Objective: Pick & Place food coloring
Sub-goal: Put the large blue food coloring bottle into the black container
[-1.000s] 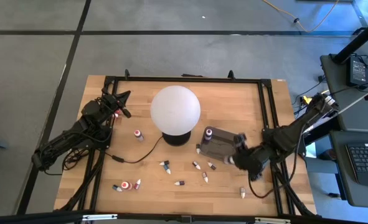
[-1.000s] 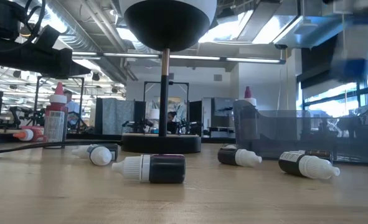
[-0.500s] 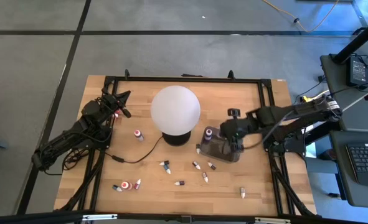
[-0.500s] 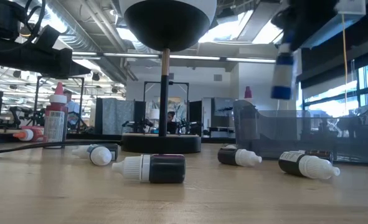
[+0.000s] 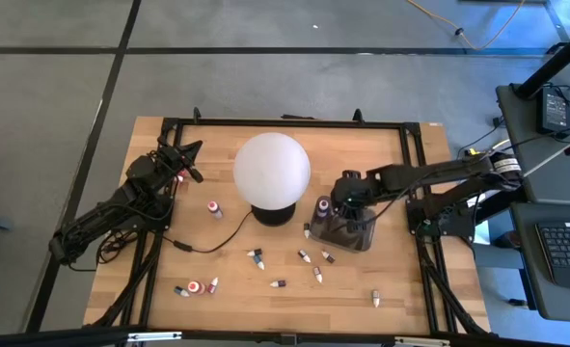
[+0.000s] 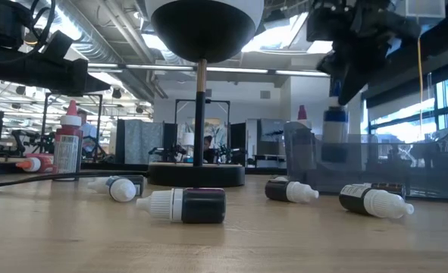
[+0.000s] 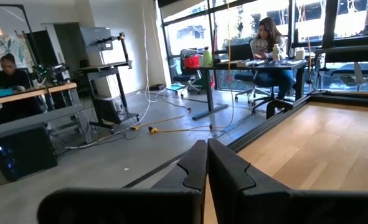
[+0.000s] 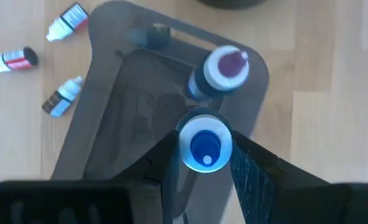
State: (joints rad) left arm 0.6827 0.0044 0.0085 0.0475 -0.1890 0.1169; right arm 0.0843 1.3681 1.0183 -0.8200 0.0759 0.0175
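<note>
Over the dark tray on the table, our right pincer pinches a blue-capped food coloring bottle upright, we judge for lowering beside the purple-capped bottle standing inside. The wrist view shows that cap; the low view shows the drop remaining. Farther off, our left pincer waits, pressed together.
</note>
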